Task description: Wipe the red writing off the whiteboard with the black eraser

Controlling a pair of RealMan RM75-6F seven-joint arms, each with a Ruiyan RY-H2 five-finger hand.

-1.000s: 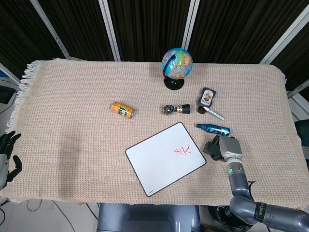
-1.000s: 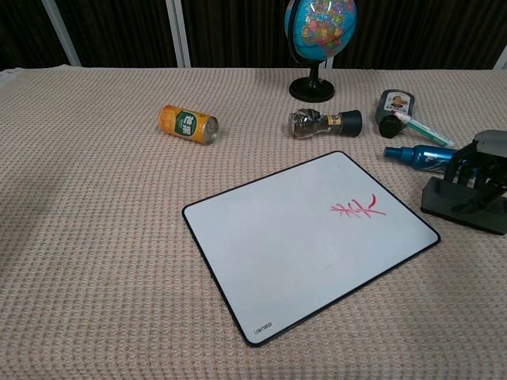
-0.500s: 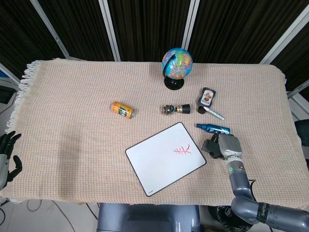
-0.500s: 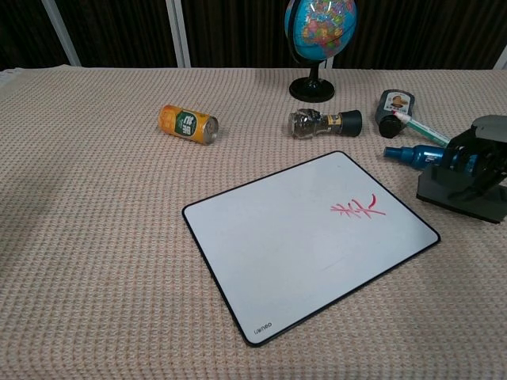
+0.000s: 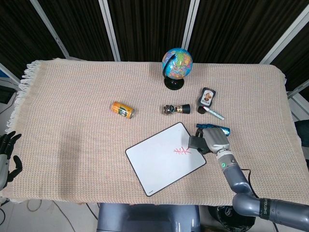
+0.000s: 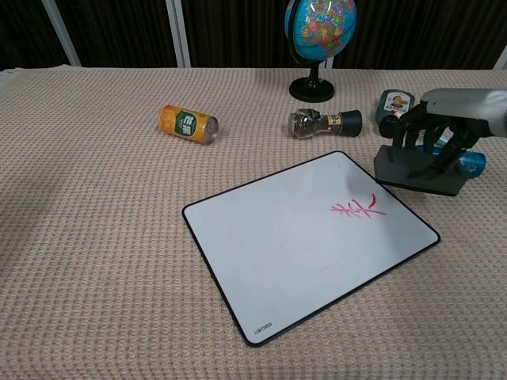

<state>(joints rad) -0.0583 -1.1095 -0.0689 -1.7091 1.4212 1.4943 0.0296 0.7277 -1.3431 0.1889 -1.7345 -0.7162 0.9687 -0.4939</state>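
The whiteboard [image 5: 159, 162] [image 6: 293, 245] lies tilted on the cloth near the front edge, with red writing [image 5: 182, 152] [image 6: 356, 210] toward its right corner. My right hand [image 5: 216, 139] [image 6: 444, 127] grips the black eraser [image 5: 196, 143] [image 6: 416, 171] and holds it just above the board's right corner, a little to the right of the writing. My left hand [image 5: 7, 154] hangs off the table's left edge in the head view, fingers apart and holding nothing.
Behind the board lie an orange can [image 5: 122, 109] [image 6: 187, 124], a small pepper grinder [image 5: 175, 109] [image 6: 325, 122], a dark bottle [image 5: 206, 99] [image 6: 393, 109] with a marker [image 5: 214, 114] and a blue spray bottle [image 5: 217, 128]. A globe [image 5: 176, 65] [image 6: 319, 32] stands at the back.
My right hand has lifted the eraser off the cloth and carried it left and up, from beside the board to over its right corner. The left hand has stayed put.
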